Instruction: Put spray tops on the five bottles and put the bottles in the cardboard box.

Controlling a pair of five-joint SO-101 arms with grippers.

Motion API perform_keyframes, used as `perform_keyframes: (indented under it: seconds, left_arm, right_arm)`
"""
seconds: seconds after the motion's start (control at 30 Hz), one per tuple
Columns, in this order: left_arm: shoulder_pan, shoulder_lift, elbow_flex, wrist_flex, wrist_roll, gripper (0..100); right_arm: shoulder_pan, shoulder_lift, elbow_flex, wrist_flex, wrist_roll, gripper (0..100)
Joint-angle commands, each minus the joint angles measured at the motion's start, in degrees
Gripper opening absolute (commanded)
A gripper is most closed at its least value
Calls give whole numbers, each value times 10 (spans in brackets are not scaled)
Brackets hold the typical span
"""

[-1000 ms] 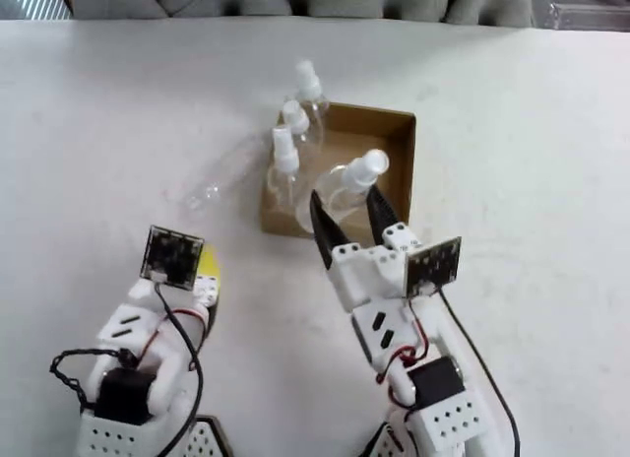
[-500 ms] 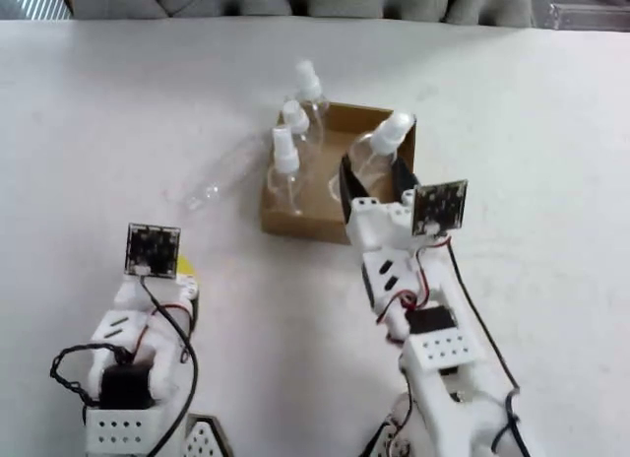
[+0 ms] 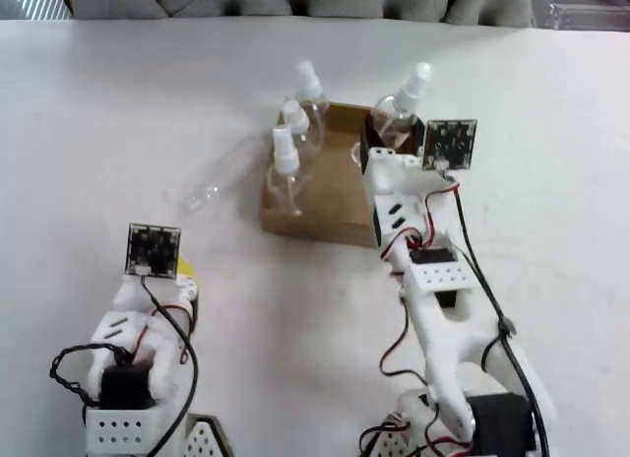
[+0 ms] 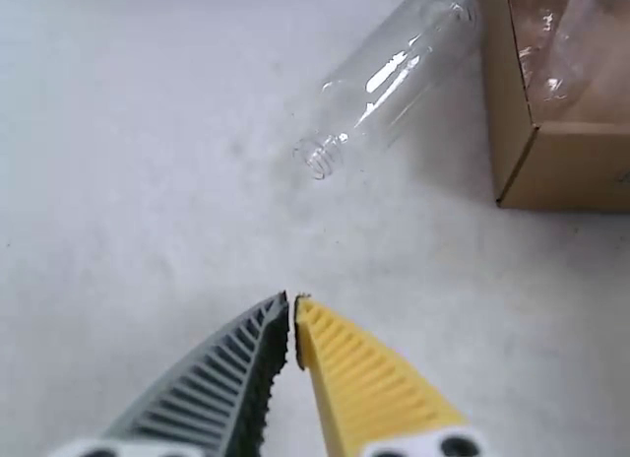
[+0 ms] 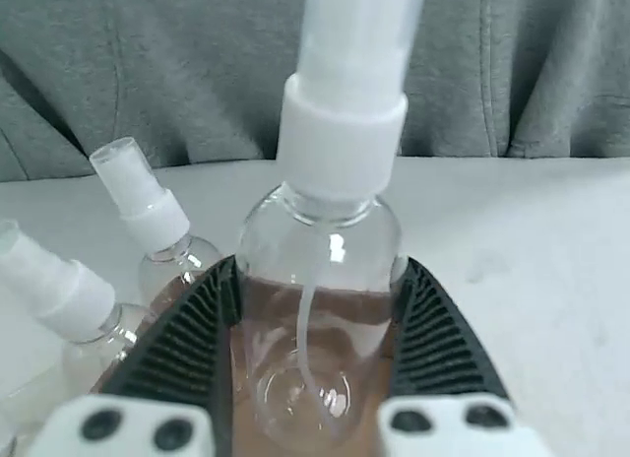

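Risk: held bottle, clamped upright in right fingers at far corner of cardboard box, could catch rim or tip on release. Left fingers pressed together, empty. Uncapped bottle lying on surface beside box may roll.

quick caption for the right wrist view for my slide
Right hand shut on a spray-topped bottle, two more spray-topped bottles standing nearby.
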Motion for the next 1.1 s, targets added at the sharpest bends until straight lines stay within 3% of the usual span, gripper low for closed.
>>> perform_keyframes:
  seconds: [0.0,0.5,0.6,0.73,1.07]
  left_arm:
    - [-2,-6,-1,2,-4,20]
    - [-2,-6,-1,-3,-5,20]
    - [-2,-6,-1,-3,-39,20]
    - [-2,-6,-1,-1,-77,20]
    - [-2,-6,-1,-3,-80,20]
  right_arm:
    - [7,30,-75,-14,1,15]
    - [34,250,-209,-14,4,15]
    - [34,284,-241,-14,48,15]
    - [36,306,-258,-15,70,15]
    - [44,329,-262,-53,75,15]
